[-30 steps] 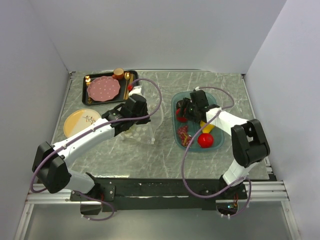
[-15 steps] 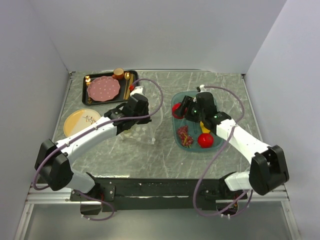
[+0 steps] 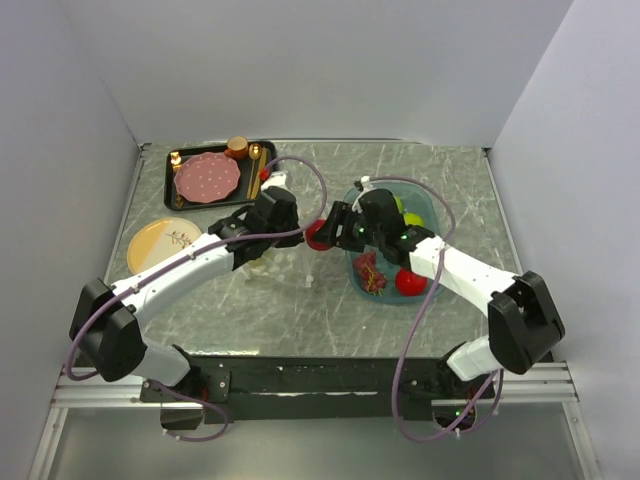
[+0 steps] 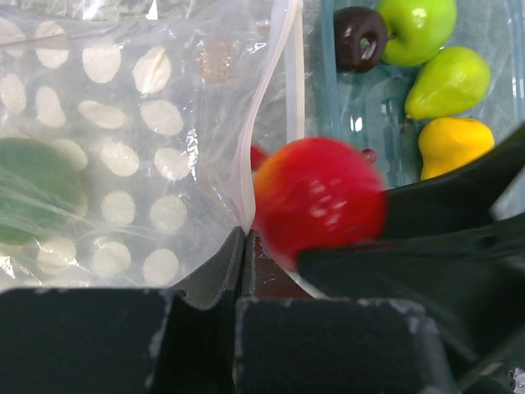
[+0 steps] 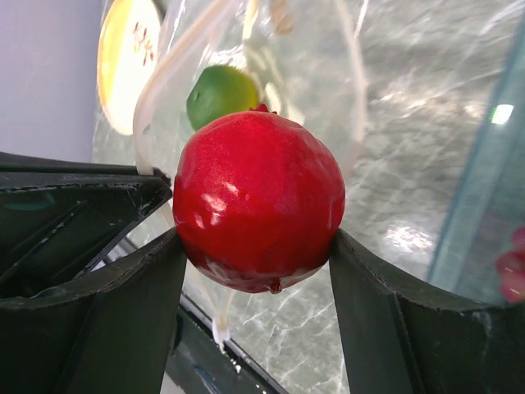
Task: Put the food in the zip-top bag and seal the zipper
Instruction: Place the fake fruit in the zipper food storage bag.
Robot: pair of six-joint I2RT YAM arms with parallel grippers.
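Pinching the rim of the clear crinkly zip-top bag (image 4: 123, 139) is my left gripper (image 4: 244, 246). Its fingers are clenched flat together on the plastic right where the narrow white zipper strip (image 4: 277, 90) meets them. The strip runs up and away from my fingertips along the bag's open edge. Through the wrinkled film I see a small green ball (image 5: 220, 94) already lying inside the bag.

My right gripper (image 5: 256, 242) is grasping a glossy red toy fruit (image 5: 258, 197), one dark finger pressed to each side, the jaws spread wide around its round body. That fruit hangs above the grey marbled tabletop (image 3: 250, 300), just beside the zipper strip at the bag's mouth. It is between my left gripper and the translucent teal oval tray (image 4: 361, 103); whether it touches the plastic I cannot tell.

The rest of the food sits in that tray. A dark brown ball (image 4: 359, 37), a green apple (image 4: 417, 29), a green pear (image 4: 447, 82) and a yellow pear (image 4: 451, 141) are at its far end. A dark red bunch (image 3: 368, 272) and a second red ball (image 3: 408, 282) lie nearer my bases.

Well to the left, a round yellow plate (image 3: 160, 245) lies on the table. Behind it a black tray (image 3: 200, 146) carries a pink dotted plate (image 3: 208, 178).
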